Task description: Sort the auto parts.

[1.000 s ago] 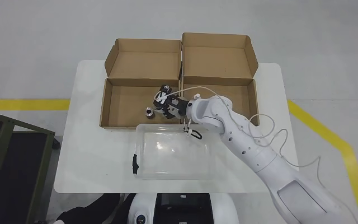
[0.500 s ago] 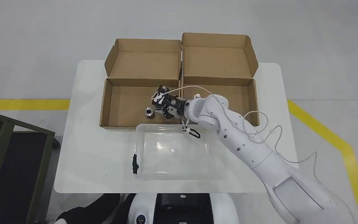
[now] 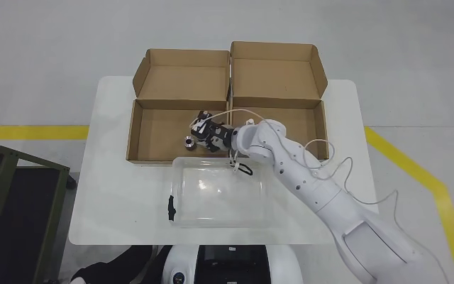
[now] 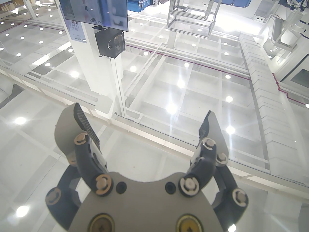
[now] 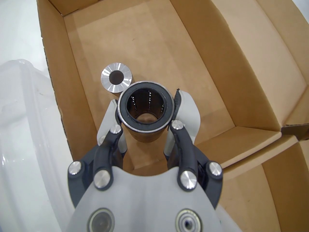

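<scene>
Black cylindrical bearing with a steel-edged rim [image 5: 147, 126] is clenched between the fingers of my right gripper [image 5: 146, 100], over the left brown cardboard box [image 3: 156, 131], just above centre in the top view. Just beside it, a short silver metal cylinder [image 5: 116, 77] stands on the box floor, near the wall facing the clear plastic bin [image 3: 213, 202]. My left gripper [image 4: 147, 131] is spread wide, released

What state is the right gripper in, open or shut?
Shut on the bearing: both fingers of the right gripper press against its sides, over the box.
</scene>
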Controlling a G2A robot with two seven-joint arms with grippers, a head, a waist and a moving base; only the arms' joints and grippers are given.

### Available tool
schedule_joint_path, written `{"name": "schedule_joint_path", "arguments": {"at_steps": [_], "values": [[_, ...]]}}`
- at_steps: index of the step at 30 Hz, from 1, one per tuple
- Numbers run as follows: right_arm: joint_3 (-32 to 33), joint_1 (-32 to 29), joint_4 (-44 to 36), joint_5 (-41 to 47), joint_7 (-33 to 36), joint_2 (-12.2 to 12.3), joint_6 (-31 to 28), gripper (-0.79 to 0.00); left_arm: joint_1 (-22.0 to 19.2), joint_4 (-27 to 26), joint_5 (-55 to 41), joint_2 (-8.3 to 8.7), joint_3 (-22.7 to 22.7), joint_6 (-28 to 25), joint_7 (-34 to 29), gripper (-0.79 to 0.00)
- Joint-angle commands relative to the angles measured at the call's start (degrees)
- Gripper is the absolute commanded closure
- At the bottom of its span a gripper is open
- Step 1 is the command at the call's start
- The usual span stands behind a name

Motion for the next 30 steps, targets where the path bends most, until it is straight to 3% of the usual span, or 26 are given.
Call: {"name": "schedule_joint_path", "arguments": {"at_steps": [1,5,15,17,20,30], "values": [[0.09,-0.03,0.24,-0.06,-0.04,-0.10,-0.10,-0.369,0.00,0.00,0.00,0.00,0.00,0.00,0.00,-0.785],[0.46,-0.21,0.26,-0.37,-0.05,-0.19,-0.41,-0.468,0.00,0.00,0.00,0.00,0.00,0.00,0.00,-0.785],[4.93,-3.23,-9.27,-1.44,-0.15,1.33,-1.96,-0.576,0.00,0.00,0.00,0.00,0.00,0.00,0.00,-0.785],[6.35,-4.63,-12.45,-1.06,0.10,1.88,-2.78,-0.603,0.00,0.00,0.00,0.00,0.00,0.00,0.00,-0.785],[8.68,-7.07,-17.48,-1.21,0.60,2.81,-3.68,-0.705,0.00,0.00,0.00,0.00,0.00,0.00,0.00,-0.785],[19.39,-17.52,-31.77,-2.24,-0.92,6.37,-8.37,-0.785,0.00,0.00,0.00,0.00,0.00,0.00,0.00,-0.785]]}}
